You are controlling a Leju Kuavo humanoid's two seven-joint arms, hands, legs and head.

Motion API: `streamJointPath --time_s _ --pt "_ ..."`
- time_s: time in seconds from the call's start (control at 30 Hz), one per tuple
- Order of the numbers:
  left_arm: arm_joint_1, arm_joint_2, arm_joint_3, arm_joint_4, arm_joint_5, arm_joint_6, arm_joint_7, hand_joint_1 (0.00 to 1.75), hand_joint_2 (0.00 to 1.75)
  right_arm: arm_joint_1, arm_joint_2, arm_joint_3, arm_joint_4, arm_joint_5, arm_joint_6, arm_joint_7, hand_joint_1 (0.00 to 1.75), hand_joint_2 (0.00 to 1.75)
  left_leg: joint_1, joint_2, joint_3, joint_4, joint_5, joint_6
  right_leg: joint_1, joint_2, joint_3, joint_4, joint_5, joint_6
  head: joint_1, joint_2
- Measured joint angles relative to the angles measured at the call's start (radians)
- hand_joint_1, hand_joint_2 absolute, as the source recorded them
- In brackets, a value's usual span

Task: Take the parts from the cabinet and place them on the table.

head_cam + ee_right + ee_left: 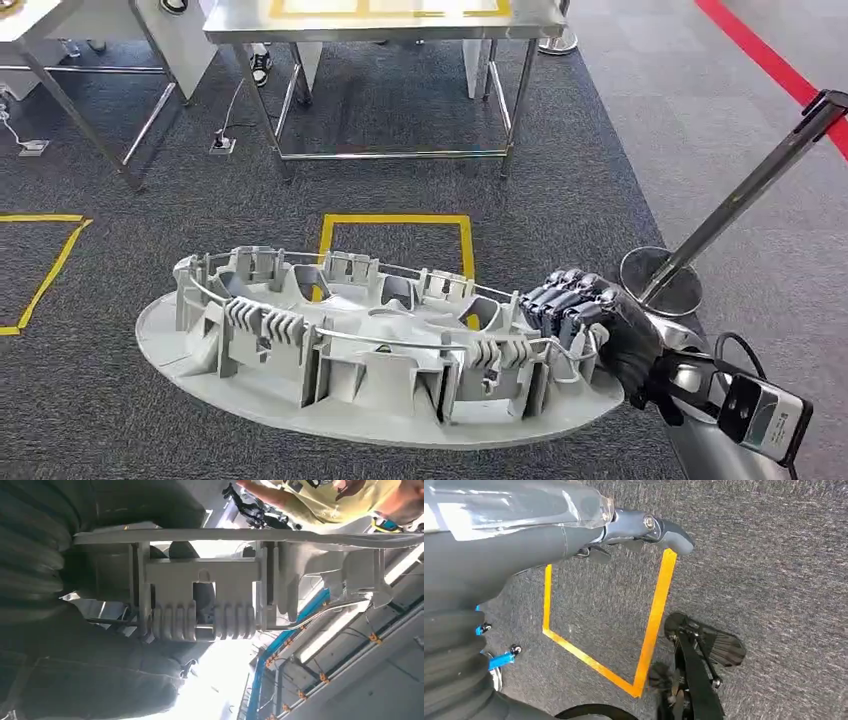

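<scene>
One part point(370, 350) (grey, ribbed) gripped at its end by right robot hand point(590, 320); left unclear.

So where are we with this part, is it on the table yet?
Not yet. The large grey moulded part is out of the cabinet and carried above the carpet, the right hand gripping its end. The steel table stands ahead, beyond the yellow floor square. Left: walk up and set it down.
</scene>
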Motion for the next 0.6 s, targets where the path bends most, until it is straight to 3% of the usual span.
streamJointPath --time_s 0.03,0.13,0.2,0.27,0.33,0.37,0.4,0.43,0.5,0.53,0.6 --pt "0.000 -0.003 0.000 0.001 0.000 0.000 0.000 0.00 1.75 -0.001 0.000 -0.001 0.000 0.000 0.000 0.000 1.75 1.75 -0.007 -0.001 -0.004 0.003 -0.004 -0.005 0.004 0.000 0.010 -0.019 -0.015 -0.005 -0.003 0.000" --pt "0.000 -0.004 0.000 0.001 0.000 0.000 0.000 0.00 1.75 -0.001 0.000 -0.004 -0.001 0.001 0.000 0.000 1.75 1.75 -0.001 -0.002 -0.003 -0.002 -0.003 -0.017 0.010 0.002 0.012 -0.022 -0.011 -0.016 -0.002 0.000" --pt "0.000 -0.005 0.000 0.001 -0.001 0.000 0.000 0.00 1.75 -0.001 0.000 -0.004 -0.001 0.002 0.000 0.000 1.75 1.75 -0.001 0.001 -0.006 0.007 -0.014 -0.030 -0.002 0.000 0.023 -0.036 -0.006 -0.025 -0.002 0.000" --pt "-0.001 -0.005 0.000 0.001 -0.001 0.000 0.000 0.00 1.75 -0.002 0.001 -0.004 -0.001 0.001 0.000 0.000 1.75 1.75 0.003 0.007 -0.055 0.109 -0.070 -0.043 -0.007 -0.002 0.027 -0.037 -0.010 -0.031 -0.007 0.000" --pt "0.000 -0.003 0.000 0.001 -0.002 0.000 0.000 0.00 1.75 -0.002 0.002 -0.003 -0.001 0.000 0.000 0.000 1.75 1.75 0.011 0.008 -0.142 0.265 -0.126 -0.054 -0.009 -0.003 0.026 -0.037 -0.011 -0.032 -0.007 0.000" --pt "0.001 -0.003 0.000 0.001 -0.002 0.000 0.000 0.00 1.75 -0.002 0.002 -0.003 -0.001 -0.001 0.001 0.000 1.75 1.75 0.015 0.008 -0.164 0.298 -0.128 -0.057 -0.010 -0.003 0.026 -0.037 -0.012 -0.031 -0.007 0.000" --pt "0.001 -0.003 0.000 0.001 -0.003 -0.001 0.000 0.00 1.75 -0.002 0.001 -0.003 -0.001 -0.003 0.001 0.000 1.75 1.75 0.019 0.009 -0.164 0.286 -0.107 -0.059 -0.013 -0.003 0.028 -0.037 -0.013 -0.028 -0.006 0.000" --pt "0.001 -0.003 0.000 0.001 -0.003 -0.001 0.000 0.00 1.75 -0.003 0.001 -0.003 -0.001 -0.007 0.001 0.000 1.75 1.75 0.024 0.009 -0.140 0.228 -0.066 -0.061 -0.016 -0.003 0.031 -0.037 -0.016 -0.025 -0.007 0.000" --pt "0.001 -0.002 0.000 0.001 -0.004 -0.001 0.000 0.00 1.75 -0.008 0.002 -0.003 -0.001 -0.010 0.001 0.000 1.75 1.75 0.031 0.017 -0.043 0.039 0.023 -0.067 -0.022 -0.003 0.042 -0.037 -0.023 -0.013 -0.008 0.000" --pt "-0.001 -0.004 0.000 0.002 -0.004 -0.002 0.000 0.00 1.75 -0.011 0.001 -0.003 -0.001 -0.010 0.001 0.000 1.75 1.75 0.031 0.020 -0.022 0.001 0.010 -0.072 -0.019 -0.002 0.044 -0.036 -0.025 -0.006 -0.012 0.000" --pt "-0.001 -0.003 0.000 0.002 -0.004 -0.003 0.000 0.00 1.75 -0.018 0.001 -0.003 -0.001 -0.010 0.001 0.001 1.75 1.75 0.024 0.013 -0.020 0.001 0.008 -0.054 -0.016 0.000 0.043 -0.041 -0.027 0.007 -0.011 0.000"
